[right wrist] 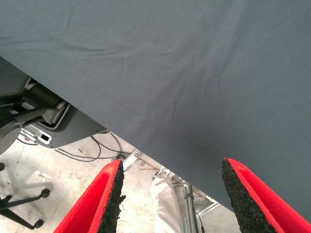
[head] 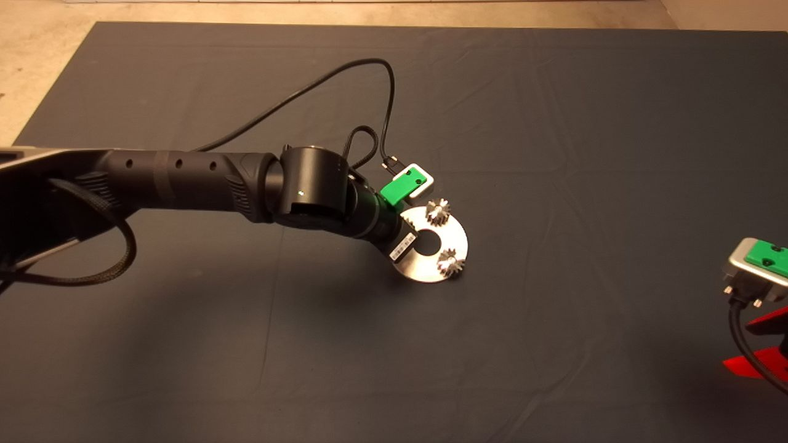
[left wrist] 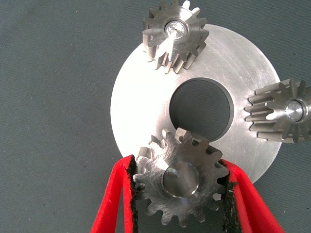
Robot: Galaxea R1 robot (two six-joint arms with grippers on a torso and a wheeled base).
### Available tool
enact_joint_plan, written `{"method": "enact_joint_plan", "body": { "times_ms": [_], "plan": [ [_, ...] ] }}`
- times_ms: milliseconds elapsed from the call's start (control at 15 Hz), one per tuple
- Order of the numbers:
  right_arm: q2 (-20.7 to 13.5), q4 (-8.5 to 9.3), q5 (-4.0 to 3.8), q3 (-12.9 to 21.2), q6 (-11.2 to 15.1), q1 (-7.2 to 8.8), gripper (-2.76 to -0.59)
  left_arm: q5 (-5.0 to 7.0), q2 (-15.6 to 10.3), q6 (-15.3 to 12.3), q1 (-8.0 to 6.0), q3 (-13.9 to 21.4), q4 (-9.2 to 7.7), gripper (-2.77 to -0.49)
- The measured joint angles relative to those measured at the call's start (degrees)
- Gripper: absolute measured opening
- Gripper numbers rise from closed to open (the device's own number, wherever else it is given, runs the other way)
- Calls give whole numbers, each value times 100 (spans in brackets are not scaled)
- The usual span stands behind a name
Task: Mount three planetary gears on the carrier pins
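The round silver disc [left wrist: 141, 102] with a large centre hole lies on the dark mat [head: 554, 154]. Two planetary gears [left wrist: 175, 34] [left wrist: 284, 109] sit on carrier pins, whose bright tops [left wrist: 175, 28] show in their centres. My left gripper [left wrist: 179, 164] is shut on a third gear [left wrist: 180, 182], held flat over the disc's rim. Whether a pin is inside its hole I cannot tell. From the head view the disc [head: 440, 274] and both seated gears [head: 438, 212] [head: 450, 263] show beside the left wrist, which hides the held gear. My right gripper [right wrist: 172, 167] waits open at the mat's right edge.
A black cable [head: 345, 80] loops over the mat behind the left arm. The right wrist view shows the mat's edge and, beyond it, floor with cables and a chair base [right wrist: 19, 204].
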Motion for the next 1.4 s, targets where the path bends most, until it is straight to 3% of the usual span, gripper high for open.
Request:
{"method": "enact_joint_plan", "body": {
  "times_ms": [467,667,1400],
  "plan": [
    [3,2,8,0,0,1,-188,4,0,0,19,-2,0,-250],
    [13,0,9,-2,0,1,-188,-13,0,9,141,7,31,-250],
    [1,0,14,-2,0,19,-188,-85,-138,180,171,44,43,-251]
  ]
}}
